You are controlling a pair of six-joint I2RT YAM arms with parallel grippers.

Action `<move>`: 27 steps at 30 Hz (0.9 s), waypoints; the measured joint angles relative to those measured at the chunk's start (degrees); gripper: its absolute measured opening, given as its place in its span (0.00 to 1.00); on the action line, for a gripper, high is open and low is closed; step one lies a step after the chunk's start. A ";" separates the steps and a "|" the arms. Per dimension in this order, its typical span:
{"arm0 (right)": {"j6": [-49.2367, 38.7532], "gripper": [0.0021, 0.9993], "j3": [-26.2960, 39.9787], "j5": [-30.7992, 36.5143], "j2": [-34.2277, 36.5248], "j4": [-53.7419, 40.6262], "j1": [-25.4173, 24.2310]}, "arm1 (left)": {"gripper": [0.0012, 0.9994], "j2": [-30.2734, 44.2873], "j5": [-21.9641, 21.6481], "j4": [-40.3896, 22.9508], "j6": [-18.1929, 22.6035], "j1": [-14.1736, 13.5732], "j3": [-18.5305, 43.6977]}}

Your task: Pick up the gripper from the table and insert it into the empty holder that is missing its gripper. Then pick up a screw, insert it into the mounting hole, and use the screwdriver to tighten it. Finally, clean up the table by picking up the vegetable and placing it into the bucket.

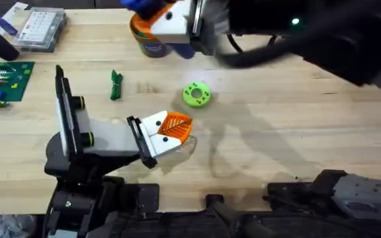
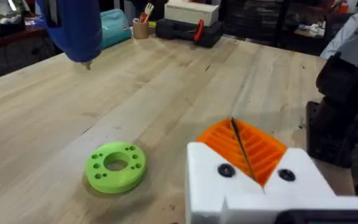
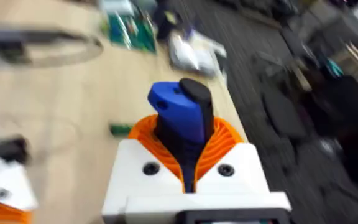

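Observation:
The holder [image 1: 104,135] lies at the front left, its black bracket plate facing right. At that bracket sits the gripper [image 1: 170,125], an orange ribbed tip on a white base. In the left wrist view my left gripper [image 2: 247,155] is shut, with a thin dark line between its orange pads. My right gripper [image 1: 170,23] hangs at the far edge, shut on the blue screwdriver [image 3: 179,118], just above the orange bucket [image 1: 147,41]. The screwdriver [image 2: 73,28] also hangs in the left wrist view. The dark green vegetable [image 1: 116,84] lies behind the holder. No screw can be made out.
A lime-green ring [image 1: 196,94] lies mid-table, behind the left fingers [image 2: 115,165]. A clear parts box [image 1: 42,28] and a green circuit board [image 1: 5,82] sit at the far left. The right arm [image 1: 309,33] spans the back right, large and dark.

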 joint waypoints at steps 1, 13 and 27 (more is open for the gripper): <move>-1.22 0.04 -0.01 1.53 0.61 -0.73 -0.47 | 0.01 0.00 0.01 0.00 0.00 0.00 0.00; -15.07 0.05 0.00 17.50 9.86 -2.44 -4.83 | 0.01 0.00 0.01 0.00 0.00 0.00 0.00; -24.91 0.05 0.00 30.16 20.92 -2.55 -9.77 | 0.01 -0.02 0.01 0.00 0.00 0.00 0.00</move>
